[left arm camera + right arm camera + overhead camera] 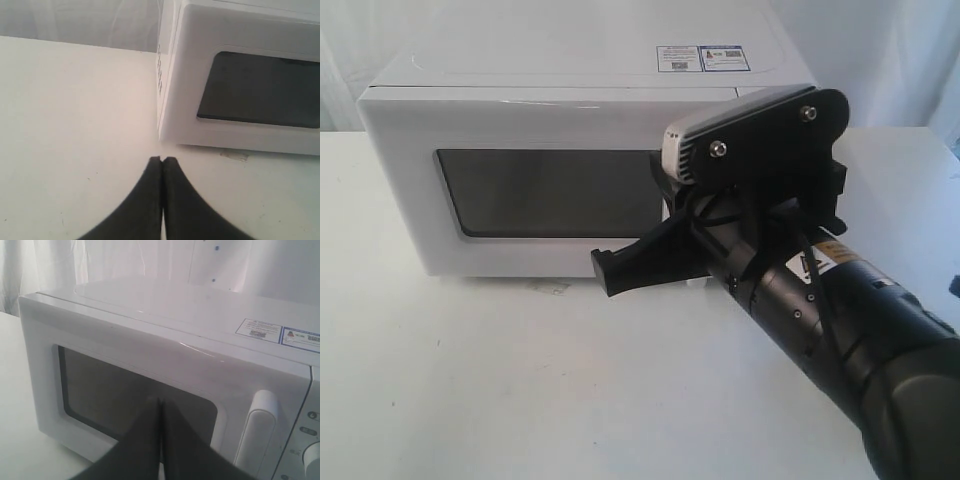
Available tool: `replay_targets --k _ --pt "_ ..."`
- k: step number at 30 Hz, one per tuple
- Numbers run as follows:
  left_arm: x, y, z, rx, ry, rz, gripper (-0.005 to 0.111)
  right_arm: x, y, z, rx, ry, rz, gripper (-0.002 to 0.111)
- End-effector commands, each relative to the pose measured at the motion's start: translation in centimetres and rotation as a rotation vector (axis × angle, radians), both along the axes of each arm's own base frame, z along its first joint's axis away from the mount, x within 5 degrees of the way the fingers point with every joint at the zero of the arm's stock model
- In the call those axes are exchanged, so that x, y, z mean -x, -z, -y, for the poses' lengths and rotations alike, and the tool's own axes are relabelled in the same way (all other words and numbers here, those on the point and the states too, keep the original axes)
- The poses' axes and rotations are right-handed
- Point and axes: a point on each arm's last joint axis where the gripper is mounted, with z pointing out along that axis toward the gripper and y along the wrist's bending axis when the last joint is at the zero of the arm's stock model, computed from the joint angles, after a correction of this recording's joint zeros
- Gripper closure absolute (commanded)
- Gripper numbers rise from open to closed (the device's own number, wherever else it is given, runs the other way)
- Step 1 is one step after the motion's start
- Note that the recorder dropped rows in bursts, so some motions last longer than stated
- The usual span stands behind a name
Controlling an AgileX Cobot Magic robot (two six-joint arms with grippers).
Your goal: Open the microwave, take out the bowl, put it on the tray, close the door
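The microwave (570,90) stands on a white table (470,380), toward the back of it. Its door (520,125) is closed and sits flat against the body. The dark window (550,192) in the door does not let the inside be seen. On top of the microwave, near the front edge, toward the right, are two stickers (703,57).

The right gripper (603,270) is in front of the door, at the upper right part of the window. Its two black fingers are pressed together and nothing is between them. In the right wrist view the tips point at the window, and the tall white handle (258,430) is just beside them, toward the control panel, not touched. A part of a round knob (313,455) shows at the edge of that view.

The left gripper (162,161) is seen only in the left wrist view. Its fingers are also pressed together and empty. It hangs above the bare table, near the left front corner of the microwave, apart from it.
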Motion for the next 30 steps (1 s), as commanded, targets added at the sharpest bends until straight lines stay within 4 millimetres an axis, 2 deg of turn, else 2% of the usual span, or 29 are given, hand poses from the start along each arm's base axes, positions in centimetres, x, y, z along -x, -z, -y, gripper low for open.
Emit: replay_targets --k 1,5,6,8,10,14,19,30 --pt "-0.9 2.9 -0.4 0.028 -0.052 0.073 0.107 0.1 0.0 0.2 -0.003 0.004 0.006 0.108" --pt "-1.1 6.7 -0.8 0.058 -0.106 0.176 0.107 0.1 0.0 0.2 -0.003 0.004 0.006 0.108" --pt "-1.0 6.3 -0.9 0.067 -0.114 0.226 0.107 0.1 0.0 0.2 -0.003 0.003 0.004 0.108" --pt "-0.8 6.8 -0.8 0.033 -0.098 0.175 0.107 0.1 0.0 0.2 -0.003 0.003 0.004 0.108" --pt "-0.8 7.3 -0.9 -0.082 -0.089 0.139 0.107 0.1 0.0 0.2 -0.003 0.004 0.006 0.108" --pt "-0.3 9.0 -1.1 -0.188 -0.078 -0.057 0.107 0.1 0.0 0.2 -0.003 0.004 0.006 0.108" --pt "-0.2 9.3 -1.5 -0.187 -0.146 -0.094 0.107 0.1 0.0 0.2 -0.003 0.004 0.006 0.108" --pt "-0.3 9.0 -1.5 -0.186 -0.149 -0.063 0.107 0.1 0.0 0.2 -0.003 0.004 0.006 0.108"
